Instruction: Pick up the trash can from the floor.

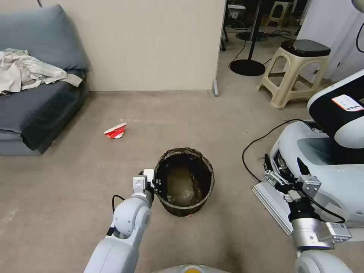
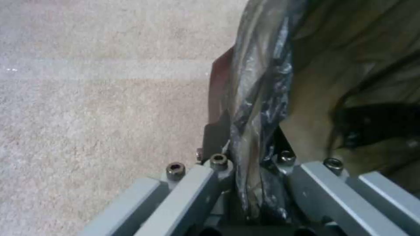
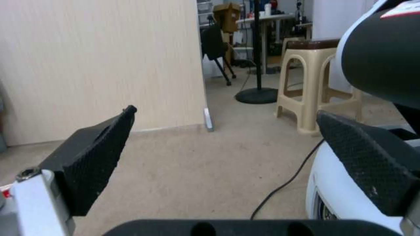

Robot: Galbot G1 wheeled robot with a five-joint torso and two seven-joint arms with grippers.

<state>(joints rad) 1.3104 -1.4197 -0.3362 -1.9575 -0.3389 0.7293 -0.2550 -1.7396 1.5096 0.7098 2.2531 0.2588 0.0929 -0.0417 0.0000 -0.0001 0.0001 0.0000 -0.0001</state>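
The trash can (image 1: 184,182) stands on the beige floor (image 1: 76,182) just in front of me, its dark bag folded over the rim and its mouth open toward the camera. My left gripper (image 1: 154,182) is at the can's left rim. In the left wrist view the fingers (image 2: 216,131) straddle the rim, one outside and one inside, closed on the bag-covered wall of the trash can (image 2: 262,85). My right gripper (image 1: 283,162) hangs apart to the right, above the floor, open with nothing between its black pads (image 3: 100,147).
A crushed red-and-white cup (image 1: 115,131) lies on the floor beyond the can to the left. A grey sofa (image 1: 34,102) is at far left. Another machine's white base (image 1: 330,159) and its black cable (image 1: 261,140) crowd the right. A beige stool (image 1: 294,72) stands behind.
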